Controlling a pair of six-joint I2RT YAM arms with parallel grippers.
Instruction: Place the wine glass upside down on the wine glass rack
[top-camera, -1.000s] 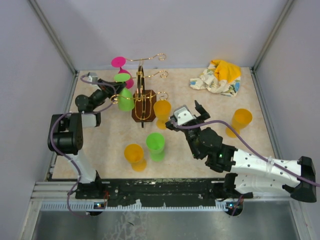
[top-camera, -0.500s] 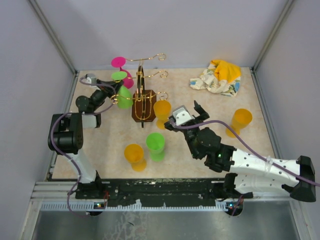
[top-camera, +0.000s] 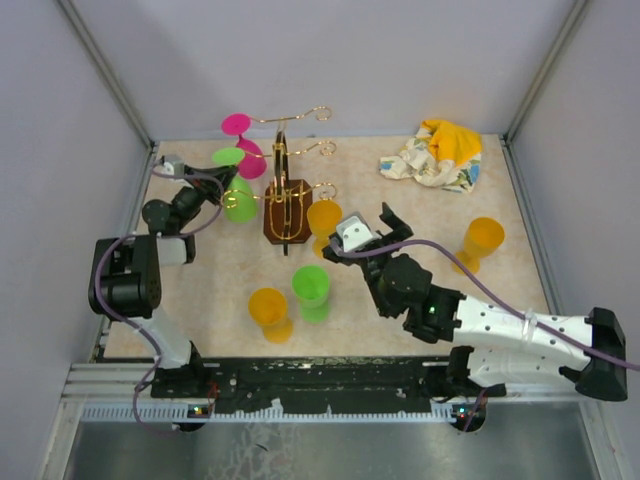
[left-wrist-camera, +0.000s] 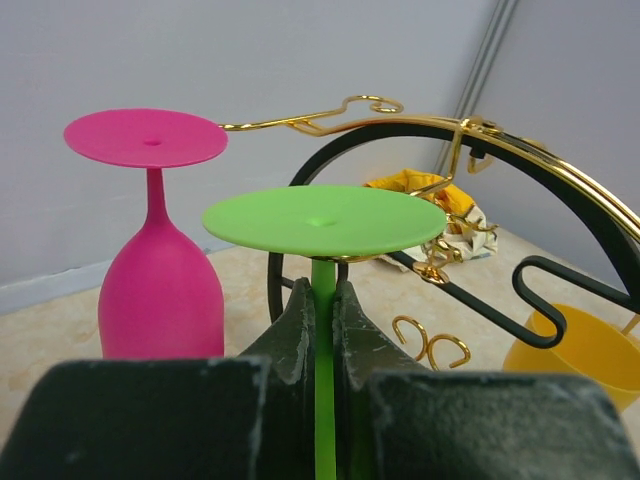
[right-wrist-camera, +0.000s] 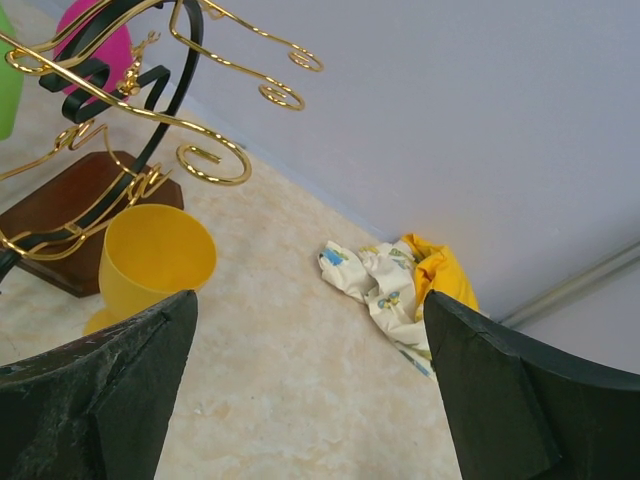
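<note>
- Left claw (left-wrist-camera: 322, 305) was clenched on the stem of the green glass (left-wrist-camera: 325, 218), which it held upside down, foot uppermost and level.
- That glass hung at the left side of the rack (top-camera: 285, 205), just beside the pink glass (left-wrist-camera: 160, 290), which was also inverted under a gold arm.
- From the wrist view a gold hook showed right behind the green foot, but I could not tell whether the foot sat on the wire or was only near it.
- To my eye the step in hand was the hanging itself: glass carried in and turned over, not let go.
- Next would need the stem slid between the wires until the foot bore on them, then the fingers eased apart.
- Right claw (right-wrist-camera: 310, 375) stood released and held nothing, high over the table (top-camera: 420, 290) near a yellow glass (right-wrist-camera: 155, 260) by the rack's base.
</note>
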